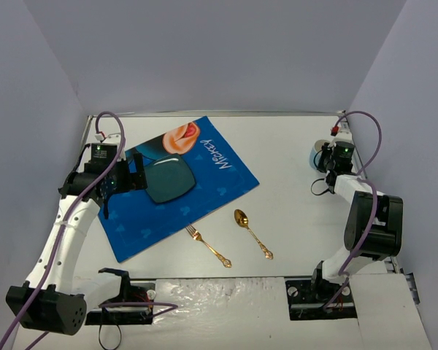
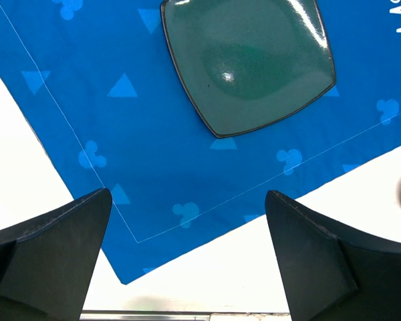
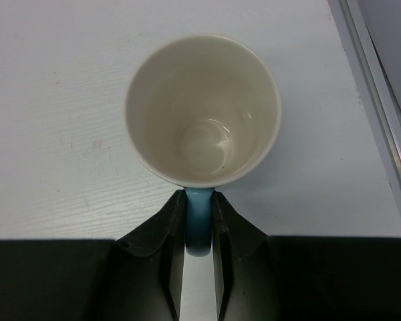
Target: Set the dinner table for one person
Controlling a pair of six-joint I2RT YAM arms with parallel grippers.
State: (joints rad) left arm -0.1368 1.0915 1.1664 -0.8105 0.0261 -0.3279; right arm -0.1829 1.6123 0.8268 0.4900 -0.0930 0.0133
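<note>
The white dinner table (image 1: 299, 211) holds a blue Mickey-print placemat (image 1: 204, 200), set askew on the left. A dark green square plate (image 1: 168, 179) lies on the placemat. A gold fork (image 1: 209, 246) and a gold spoon (image 1: 252, 233) lie on the bare table near the placemat's front edge. My left gripper (image 1: 136, 173) is open and empty just left of the plate; its wrist view shows the plate (image 2: 247, 63) beyond the wide-apart jaws (image 2: 188, 194). My right gripper (image 3: 199, 200) is shut on the blue handle of a cream-lined mug (image 3: 204, 110) at the far right (image 1: 319, 154).
The table's metal edge strip (image 3: 381, 100) runs close to the right of the mug. Grey walls enclose the table on three sides. The placemat's near corner (image 2: 123, 277) lies close to the table's front edge.
</note>
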